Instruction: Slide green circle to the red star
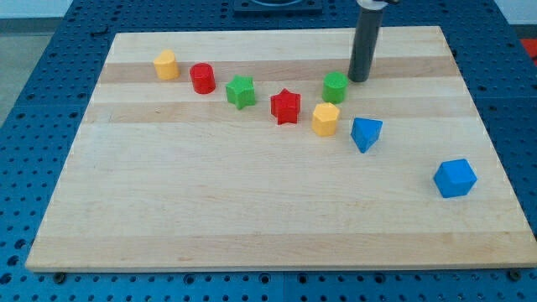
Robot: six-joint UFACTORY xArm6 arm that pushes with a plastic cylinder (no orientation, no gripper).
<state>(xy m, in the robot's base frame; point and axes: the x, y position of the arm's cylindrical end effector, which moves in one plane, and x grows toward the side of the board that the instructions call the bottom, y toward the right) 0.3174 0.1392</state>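
Green circle (336, 86) on the wooden desk (252, 218), up and to the view's right of the red star (285, 106), close but apart. My tip (359, 80) down just beside the green circle's right edge; contact hard to tell. Rod cut off by the view's top. No pincer on this arm. Yellow block (325, 119) below the circle, shape unclear; green star (241, 91) left of the red star.

The green circle (336, 86), a short cylinder, stands upright near the board's top edge, right of centre. The red star (285, 106) lies flat near it, toward the left edge and slightly lower.
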